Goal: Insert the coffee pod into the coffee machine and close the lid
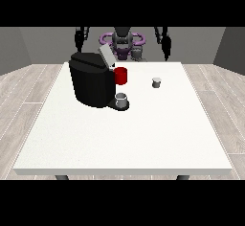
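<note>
Soft, even light fills the room, with no single lamp showing and no hard glare. The white table (124, 139) is the brightest surface, evenly lit from its near edge to its far edge. The black coffee machine (91, 79) reads very dark, with only a faint sheen on its top, and casts barely any shadow. The grey walls at the far left and right are dimmer. Straight edges stay unbent.
</note>
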### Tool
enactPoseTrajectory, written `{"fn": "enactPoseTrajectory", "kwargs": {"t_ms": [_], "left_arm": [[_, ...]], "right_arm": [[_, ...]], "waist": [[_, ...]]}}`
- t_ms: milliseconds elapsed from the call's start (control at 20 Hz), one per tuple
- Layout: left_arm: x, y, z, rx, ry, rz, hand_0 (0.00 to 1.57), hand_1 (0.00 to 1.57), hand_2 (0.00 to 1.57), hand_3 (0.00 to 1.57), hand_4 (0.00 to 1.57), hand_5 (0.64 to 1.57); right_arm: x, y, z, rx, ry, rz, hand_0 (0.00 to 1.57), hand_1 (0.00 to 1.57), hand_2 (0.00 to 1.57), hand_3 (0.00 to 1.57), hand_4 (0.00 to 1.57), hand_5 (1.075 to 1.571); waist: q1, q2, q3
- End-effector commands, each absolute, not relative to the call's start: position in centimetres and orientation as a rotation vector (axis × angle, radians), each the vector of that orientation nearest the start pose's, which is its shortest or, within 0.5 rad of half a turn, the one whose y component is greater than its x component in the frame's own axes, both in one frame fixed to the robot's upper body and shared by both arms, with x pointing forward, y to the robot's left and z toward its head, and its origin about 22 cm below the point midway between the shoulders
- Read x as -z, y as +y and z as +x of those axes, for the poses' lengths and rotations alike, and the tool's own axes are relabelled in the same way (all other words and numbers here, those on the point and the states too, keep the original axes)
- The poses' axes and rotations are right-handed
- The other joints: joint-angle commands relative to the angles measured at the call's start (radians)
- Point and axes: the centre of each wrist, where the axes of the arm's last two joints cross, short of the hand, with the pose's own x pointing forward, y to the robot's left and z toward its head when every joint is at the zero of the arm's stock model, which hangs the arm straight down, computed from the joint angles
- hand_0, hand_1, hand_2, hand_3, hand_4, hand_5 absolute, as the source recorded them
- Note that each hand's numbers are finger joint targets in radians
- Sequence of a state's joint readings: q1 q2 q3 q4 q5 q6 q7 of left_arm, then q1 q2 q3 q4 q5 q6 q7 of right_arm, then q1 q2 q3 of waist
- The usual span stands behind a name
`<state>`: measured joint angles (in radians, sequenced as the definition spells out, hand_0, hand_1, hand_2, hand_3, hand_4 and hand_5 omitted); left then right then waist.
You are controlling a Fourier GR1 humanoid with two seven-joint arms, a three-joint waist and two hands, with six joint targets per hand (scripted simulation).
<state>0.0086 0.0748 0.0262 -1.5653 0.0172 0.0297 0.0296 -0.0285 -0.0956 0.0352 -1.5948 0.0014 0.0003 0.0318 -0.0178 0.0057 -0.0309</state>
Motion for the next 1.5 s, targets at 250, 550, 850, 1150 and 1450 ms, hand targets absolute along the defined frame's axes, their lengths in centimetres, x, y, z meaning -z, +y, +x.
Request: {"fn": "enactPoseTrajectory", "kwargs": {"t_ms": [250,550,850,1150,1450], "left_arm": [[-0.4,27.8,22.6,0.434,-1.633,0.123,0.0,0.0,0.0,0.0,0.0,1.571],[-3.2,29.6,25.5,0.615,-1.611,0.281,0.0,0.0,0.0,0.0,0.0,1.571],[-4.7,30.8,29.8,0.648,-1.504,0.349,0.0,0.0,0.0,0.0,0.0,1.571],[-4.3,34.0,30.8,0.776,-1.405,0.458,0.0,0.0,0.0,0.0,0.0,1.571],[-2.7,32.9,32.8,0.82,-1.35,0.475,0.0,0.0,0.0,0.0,0.0,1.571]], "right_arm": [[0.8,-26.2,23.7,-0.048,-1.54,-0.063,0.0,0.0,0.0,0.0,0.0,1.571],[0.2,-26.8,25.0,-0.088,-1.619,-0.296,0.0,0.0,0.0,0.0,0.0,1.571],[-2.5,-21.3,26.6,-0.142,-1.677,-0.236,0.0,0.0,0.0,0.0,0.0,1.571],[-1.5,-20.1,26.5,-0.097,-1.689,-0.159,0.0,0.0,0.0,0.0,0.0,1.571],[-2.2,-21.2,27.8,-0.144,-1.639,-0.199,0.0,0.0,0.0,0.0,0.0,1.571]], "waist": [[0.009,-0.02,0.0313],[-0.031,0.049,0.0313],[-0.107,0.097,0.0306],[-0.133,0.162,0.0308],[-0.141,0.19,0.0307]]}}
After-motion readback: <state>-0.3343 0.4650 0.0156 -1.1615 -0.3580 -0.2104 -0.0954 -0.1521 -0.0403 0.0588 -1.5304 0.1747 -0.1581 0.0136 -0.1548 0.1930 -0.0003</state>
